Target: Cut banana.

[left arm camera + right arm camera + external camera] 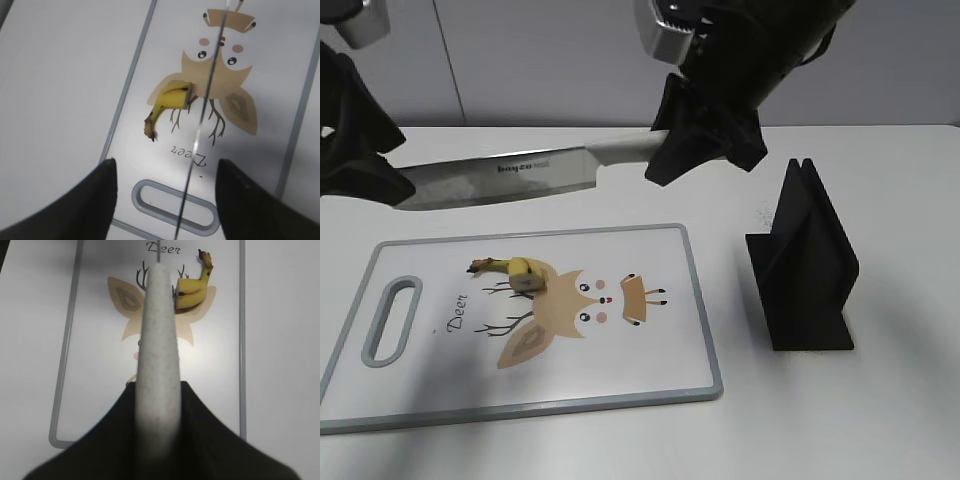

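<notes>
A short stem-end piece of banana (pixel 515 270) lies on the white cutting board (pixel 650 365), on its printed deer picture. My right gripper (pixel 705 140) is shut on the pale handle of a large knife (pixel 500 178) and holds it level above the board, blade pointing left. The right wrist view shows the handle (pixel 160 330) between the jaws (pixel 159 400), with the banana (pixel 192 290) just right of the handle's line. My left gripper (pixel 164 165) is open above the board's handle slot. The blade's edge (pixel 205 100) runs between its fingers without touching them, just right of the banana (pixel 172 100).
A black knife stand (pixel 805 260) stands on the white table to the right of the board. The board's grey rim (pixel 125 95) and handle slot (pixel 390 320) are at its left end. A grey wall is behind the table.
</notes>
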`<state>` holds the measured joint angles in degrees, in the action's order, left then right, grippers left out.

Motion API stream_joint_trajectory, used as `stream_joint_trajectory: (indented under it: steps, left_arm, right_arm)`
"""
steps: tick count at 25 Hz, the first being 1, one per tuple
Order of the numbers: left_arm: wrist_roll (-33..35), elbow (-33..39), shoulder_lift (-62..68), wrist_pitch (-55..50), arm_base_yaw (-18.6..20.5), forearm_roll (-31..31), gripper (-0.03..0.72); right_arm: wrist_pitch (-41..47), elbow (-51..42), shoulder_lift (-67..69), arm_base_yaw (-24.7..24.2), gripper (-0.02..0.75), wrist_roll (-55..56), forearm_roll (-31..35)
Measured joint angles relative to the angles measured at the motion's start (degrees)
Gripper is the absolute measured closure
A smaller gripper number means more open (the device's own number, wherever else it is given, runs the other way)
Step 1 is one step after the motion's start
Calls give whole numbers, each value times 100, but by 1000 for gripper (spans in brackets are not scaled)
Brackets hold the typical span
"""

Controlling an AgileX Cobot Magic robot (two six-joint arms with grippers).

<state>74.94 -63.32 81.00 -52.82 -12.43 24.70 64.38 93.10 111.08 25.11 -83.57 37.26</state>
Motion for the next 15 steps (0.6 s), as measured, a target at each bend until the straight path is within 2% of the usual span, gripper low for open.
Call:
stream_joint_trajectory:
  steps: [3, 11, 15]
  left_arm:
    - [0, 0, 139, 29, 0, 0, 132]
    - [12, -11, 344, 209, 0, 155, 382]
    - [18, -22, 463, 220, 0, 228, 476]
  right_arm:
    - [0, 24, 166, 0, 566, -5, 119]
    - [-68, 85, 302, 0, 566, -10, 186]
    - [-116, 85, 321, 0, 566, -17, 186]
